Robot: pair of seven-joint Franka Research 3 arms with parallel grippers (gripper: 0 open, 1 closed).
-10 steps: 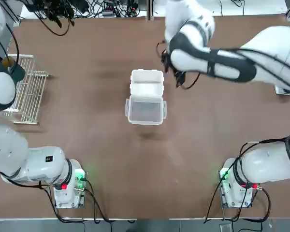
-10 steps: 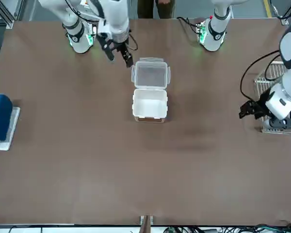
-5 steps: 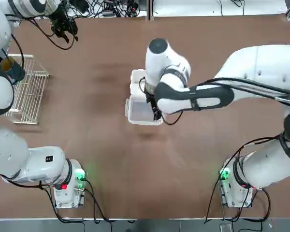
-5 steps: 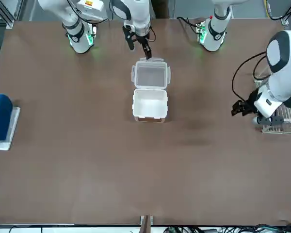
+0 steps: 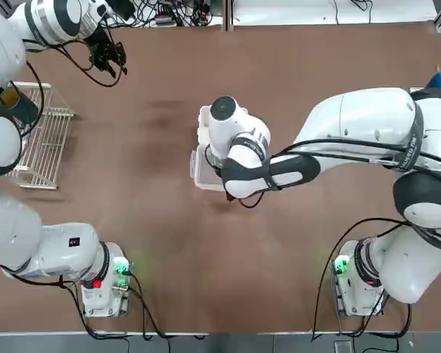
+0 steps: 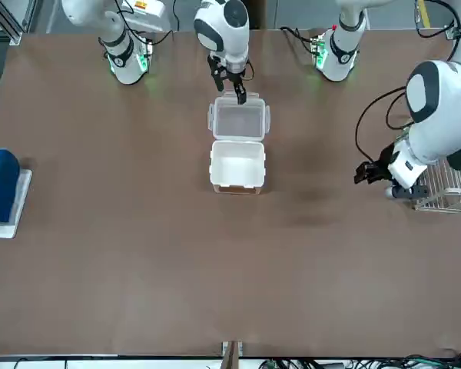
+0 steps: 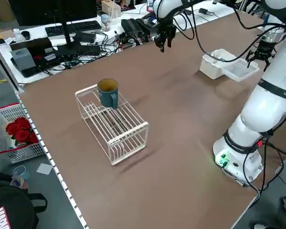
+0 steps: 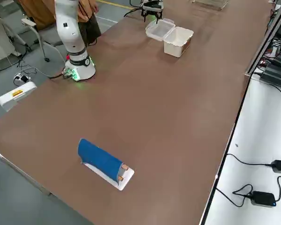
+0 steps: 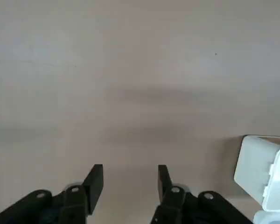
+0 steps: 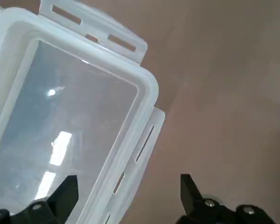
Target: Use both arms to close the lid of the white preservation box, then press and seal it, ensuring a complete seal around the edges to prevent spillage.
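Observation:
The white preservation box [image 6: 237,164] stands open at mid-table, with its lid [image 6: 239,121] lying flat on the side toward the arms' bases. My right gripper [image 6: 232,86] hangs open just above the lid's near edge. In the right wrist view its fingers [image 10: 65,195] straddle a corner of the lid [image 10: 70,116] without touching it. My left gripper [image 5: 112,62] hovers over bare table far to the left of the box, open and empty [image 9: 130,175]. A corner of the box [image 9: 261,170] shows at the edge of its wrist view.
A cream wire rack [image 5: 40,140] with a teal mug [image 7: 107,91] on it stands at the table's left edge. A blue roll on a white base [image 6: 4,188] lies far off to the right. Cables [image 5: 154,11] run along the far edge.
My right arm swung from the box's right side across it to the lid's near edge. The left gripper moved in from the far-left corner, and its fingers narrowed.

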